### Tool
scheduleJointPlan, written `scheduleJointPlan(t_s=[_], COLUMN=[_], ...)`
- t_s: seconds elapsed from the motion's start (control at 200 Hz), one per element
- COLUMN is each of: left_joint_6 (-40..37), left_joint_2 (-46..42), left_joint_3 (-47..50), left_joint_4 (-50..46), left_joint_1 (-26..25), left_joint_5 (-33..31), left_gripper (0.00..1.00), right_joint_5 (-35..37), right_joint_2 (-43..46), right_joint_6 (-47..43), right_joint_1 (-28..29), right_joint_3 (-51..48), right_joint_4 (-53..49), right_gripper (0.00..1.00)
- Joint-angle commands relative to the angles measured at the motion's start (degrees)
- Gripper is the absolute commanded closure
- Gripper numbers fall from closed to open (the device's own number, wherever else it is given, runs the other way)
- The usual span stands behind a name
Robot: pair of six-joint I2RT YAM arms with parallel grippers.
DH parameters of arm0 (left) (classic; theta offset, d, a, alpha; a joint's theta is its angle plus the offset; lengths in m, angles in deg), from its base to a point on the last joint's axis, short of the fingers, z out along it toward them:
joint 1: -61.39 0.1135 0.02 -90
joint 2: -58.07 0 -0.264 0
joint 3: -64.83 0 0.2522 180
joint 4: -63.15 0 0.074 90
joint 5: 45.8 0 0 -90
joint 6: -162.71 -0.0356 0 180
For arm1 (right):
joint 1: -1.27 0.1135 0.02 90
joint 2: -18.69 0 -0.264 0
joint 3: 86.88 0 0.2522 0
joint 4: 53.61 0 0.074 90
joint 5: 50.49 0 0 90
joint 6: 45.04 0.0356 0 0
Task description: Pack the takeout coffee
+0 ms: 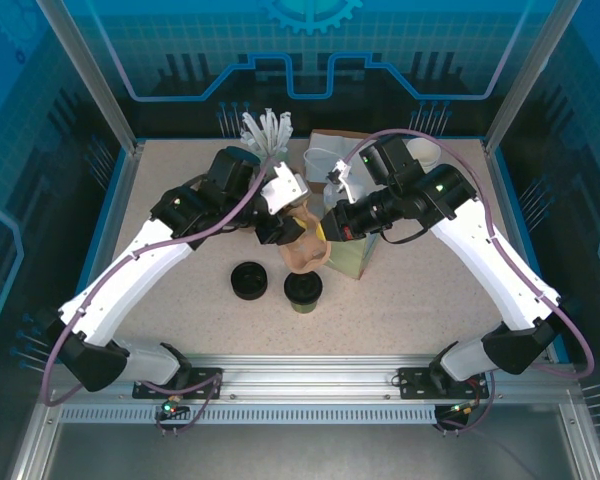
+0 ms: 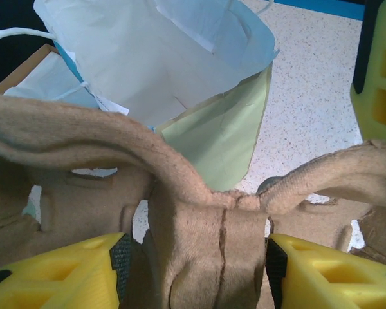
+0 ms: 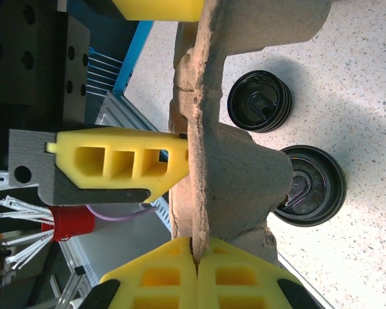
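Just one each: takeout coffee, carrier, lid stack.

no readable text, label or number on anything here.

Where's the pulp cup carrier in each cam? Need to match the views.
Top external: cup carrier at mid-table, between the two wrists, just left of the green paper bag.
Left wrist: across the lower half, with the bag behind it.
Right wrist: edge-on, running down the middle.
Shared landmark: the speckled table.
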Motion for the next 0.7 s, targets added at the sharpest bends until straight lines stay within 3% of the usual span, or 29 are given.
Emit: scheduleJointPlan(t_s=[0.0,0.205,0.285,0.435,0.695], left_joint_6=[-1.7,-2.4,-2.5,-2.5,-1.3], left_joint_2=[0.5,0.7,0.9,0.7,1.0], left_joint_3=[0.0,0.4,0.2,0.7,0.3], left_joint_4=[-1.8,-2.5,-2.9,-2.3,-1.8], left_joint_1=[-0.9,-1.2,-1.2,-1.2,-1.2], left_joint_5=[1.4,1.2,1.2,0.2,1.0], left_gripper=[0.41,0.42,0.48,0.48,0.58], right_joint_5=[-1.5,-1.5,-1.5,-1.3,-0.6], right_joint_2=[-0.1,-0.2,-0.2,-0.1,0.2], right_joint_6=[-0.7,-1.0,-1.0,-1.1,-1.0], right_joint_1=[1.1,1.2,1.3,1.3,1.3], right_joint_3=[1.7,1.9,2.0,2.2,1.7], right_joint_4=[-1.3,-1.6,-1.7,-2.1,-2.3], right_gripper=[1.00,1.00,1.00,1.00,1.00])
